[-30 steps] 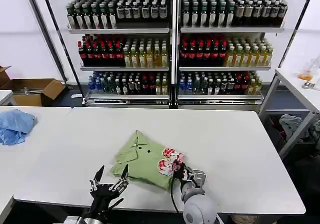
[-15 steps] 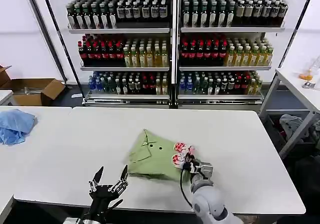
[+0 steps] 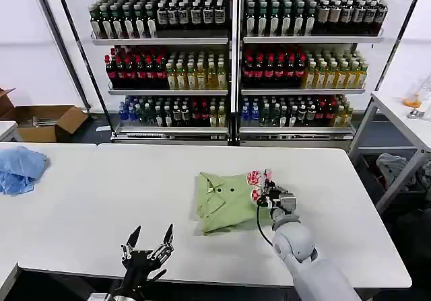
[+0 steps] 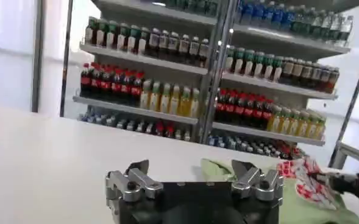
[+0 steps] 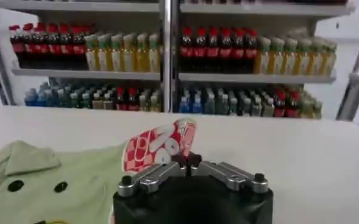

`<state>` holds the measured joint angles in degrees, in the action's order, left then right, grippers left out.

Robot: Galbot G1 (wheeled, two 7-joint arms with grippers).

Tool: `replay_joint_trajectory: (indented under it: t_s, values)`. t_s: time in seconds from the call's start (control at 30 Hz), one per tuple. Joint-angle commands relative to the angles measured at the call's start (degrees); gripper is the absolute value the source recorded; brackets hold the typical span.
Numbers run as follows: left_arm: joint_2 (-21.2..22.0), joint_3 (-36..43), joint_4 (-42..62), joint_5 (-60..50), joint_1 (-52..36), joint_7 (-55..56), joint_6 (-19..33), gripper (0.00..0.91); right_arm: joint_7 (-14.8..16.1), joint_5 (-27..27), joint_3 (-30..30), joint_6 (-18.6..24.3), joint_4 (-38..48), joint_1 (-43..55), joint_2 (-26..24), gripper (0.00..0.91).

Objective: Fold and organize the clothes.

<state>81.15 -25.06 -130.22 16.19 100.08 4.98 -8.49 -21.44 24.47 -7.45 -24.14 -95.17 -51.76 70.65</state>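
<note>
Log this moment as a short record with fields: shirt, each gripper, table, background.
shirt: sage-green shirt, folded into a bundle, collar and buttons up, lying on the table
print: pink-red-and-white patch at the bundle's right edge
right gripper: shut on the shirt's printed edge
left gripper: open, at the table's near edge, apart from the shirt
table: white table
background: shelves of bottles
</note>
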Motion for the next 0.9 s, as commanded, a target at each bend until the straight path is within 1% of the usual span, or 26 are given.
replay_joint_trajectory:
  t_s: [0.03,0.13,0.2,0.33,0.37,0.43,0.53,0.57,0.7,0.77,0.8,0.9]
  values:
    - [-0.2,0.3,0.9,0.0,-0.7,-0.1,0.0,0.907,9.2,-8.2,-0.3,3.1,4.7,4.2,-1.4,0.907]
    - [-0.5,0.3,1.4,0.1,-1.7,-0.1,-0.1,0.907,9.5,-9.6,-1.5,5.0,3.0,1.9,-1.8,0.907]
    - [-0.9,0.3,1.7,0.2,-2.2,0.0,-0.1,0.907,9.5,-11.7,-2.9,6.8,1.1,-1.1,-2.3,0.907]
    - [-1.7,0.2,2.4,0.5,-3.0,0.0,0.0,0.907,8.4,-14.9,-5.5,9.0,-1.9,-7.0,-3.2,0.907]
    - [-2.0,0.1,2.6,0.7,-3.3,0.1,0.0,0.907,8.2,-15.8,-6.6,10.2,-2.5,-8.6,-3.4,0.907]
    - [-2.2,0.1,2.7,1.0,-3.6,0.1,-0.1,0.907,7.6,-16.6,-7.4,11.1,-3.4,-10.2,-3.6,0.907]
    - [-2.6,0.1,2.4,0.9,-3.9,0.1,-0.1,0.907,6.6,-15.5,-9.6,13.0,-7.9,-13.9,-3.5,0.907]
    - [-2.8,0.1,2.3,0.9,-3.9,0.1,0.0,0.907,6.4,-14.5,-10.6,14.8,-10.4,-15.6,-3.5,0.907]
    - [-3.3,-0.4,2.4,1.2,-4.0,0.1,0.0,0.907,7.4,-13.1,-13.9,16.7,-19.7,-23.0,-3.4,0.907]
    - [-3.6,-0.8,2.4,1.5,-4.2,0.2,0.0,0.907,7.9,-11.8,-15.1,17.5,-22.4,-25.6,-3.3,0.907]
    - [-3.7,-0.9,2.4,1.7,-4.3,0.2,0.0,0.907,8.2,-11.6,-16.2,18.1,-24.0,-28.6,-3.0,0.907]
    - [-4.0,-1.2,2.4,2.1,-4.5,0.3,-0.1,0.907,8.8,-11.9,-17.9,18.0,-27.0,-33.7,-2.6,0.907]
